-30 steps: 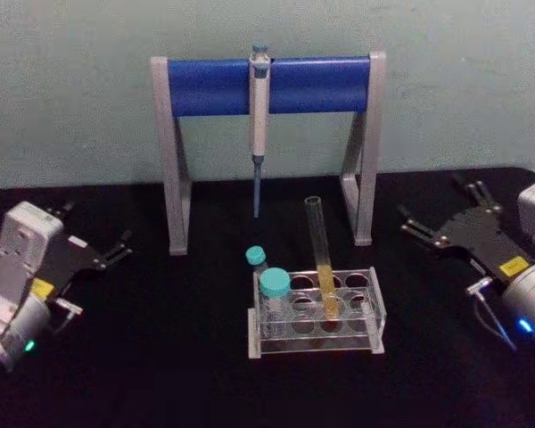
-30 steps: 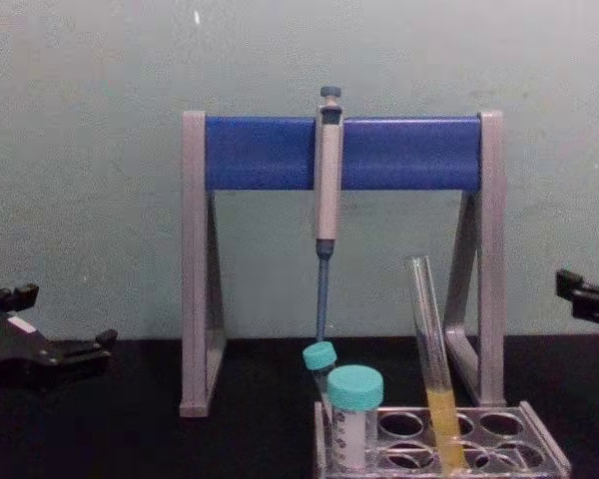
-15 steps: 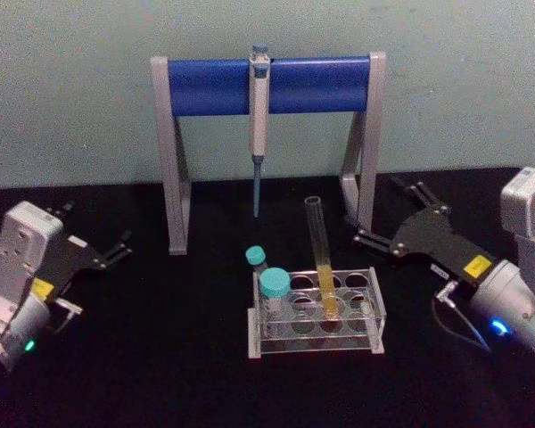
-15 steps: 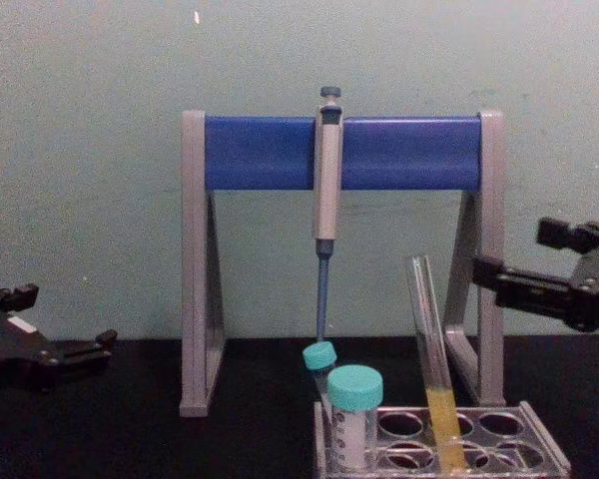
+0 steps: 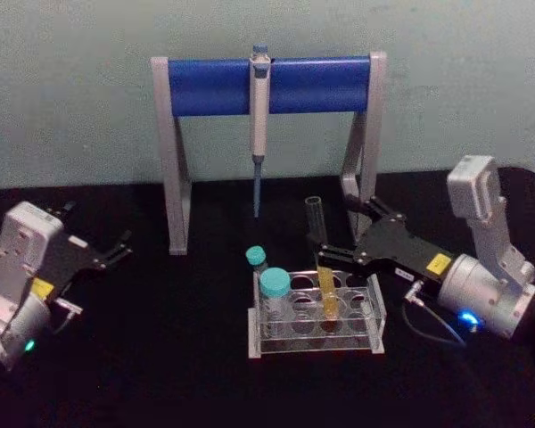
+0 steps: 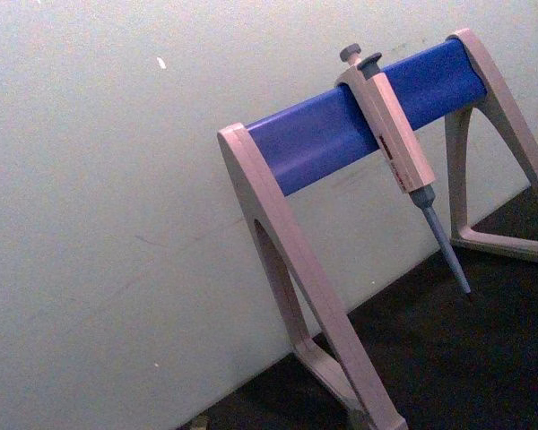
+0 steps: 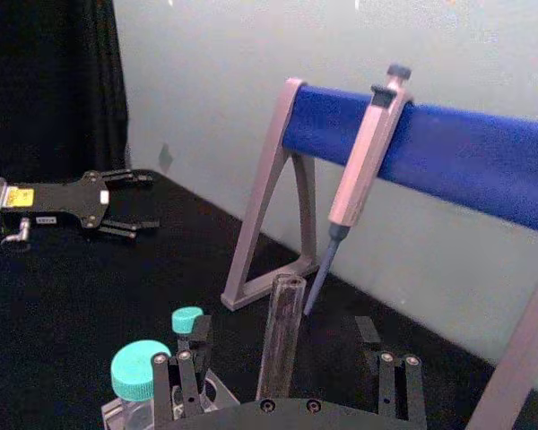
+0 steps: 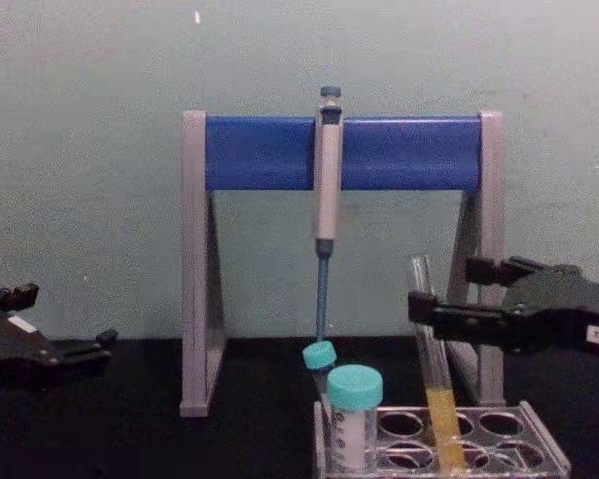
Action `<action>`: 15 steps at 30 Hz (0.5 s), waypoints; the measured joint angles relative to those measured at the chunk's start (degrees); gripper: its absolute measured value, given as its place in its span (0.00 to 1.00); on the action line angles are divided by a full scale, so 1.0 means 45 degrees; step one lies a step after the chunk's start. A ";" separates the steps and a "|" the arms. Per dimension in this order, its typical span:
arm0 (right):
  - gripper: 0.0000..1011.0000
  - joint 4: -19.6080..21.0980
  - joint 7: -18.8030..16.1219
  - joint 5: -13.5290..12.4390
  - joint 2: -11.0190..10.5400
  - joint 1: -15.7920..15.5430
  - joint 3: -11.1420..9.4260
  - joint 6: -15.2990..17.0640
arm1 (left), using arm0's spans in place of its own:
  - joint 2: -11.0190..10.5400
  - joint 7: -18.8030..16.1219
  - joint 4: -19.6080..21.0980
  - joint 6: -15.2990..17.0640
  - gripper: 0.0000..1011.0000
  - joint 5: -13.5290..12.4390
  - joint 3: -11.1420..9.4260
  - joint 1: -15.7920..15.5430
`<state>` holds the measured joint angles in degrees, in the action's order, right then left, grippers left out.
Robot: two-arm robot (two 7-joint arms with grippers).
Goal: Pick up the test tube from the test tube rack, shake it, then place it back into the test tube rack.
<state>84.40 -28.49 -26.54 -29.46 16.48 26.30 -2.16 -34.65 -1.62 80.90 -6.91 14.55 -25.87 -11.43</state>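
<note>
1. The long, thin clear glass test tube [image 5: 316,221], with yellow liquid in its lower part, stands in the low translucent grey-lilac test tube rack [image 5: 377,314]. Its top tips slightly toward 9 o'clock.
2. The right hand [image 5: 336,229] reaches in from 3 o'clock, fingers spread on either side of the tube's bare upper part.
3. Judged next: closing across that near-upright axis.
4. The left hand [image 5: 96,225], also spread, is parked at 9 o'clock, well apart.

Right gripper [image 5: 332,228]: moved in from the right to the test tube [image 5: 316,217].
Jaws: now straddle its upper part, spread apart.
</note>
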 joint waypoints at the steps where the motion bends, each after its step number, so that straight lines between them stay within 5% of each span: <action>1: 0.99 -0.0036 -0.0032 0.0000 0.0036 0.0043 0.0007 0.0117 | 0.0000 0.0000 0.0000 0.0000 0.99 0.0000 0.0001 0.0000; 15: 0.99 -0.0648 -0.0274 0.0219 0.0490 0.0509 0.0130 0.1251 | 0.0000 0.0000 0.0000 0.0000 0.99 0.0000 0.0000 0.0000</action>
<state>81.49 -29.72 -25.55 -27.25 18.77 26.88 3.46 -34.65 -1.62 80.90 -6.91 14.55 -25.86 -11.43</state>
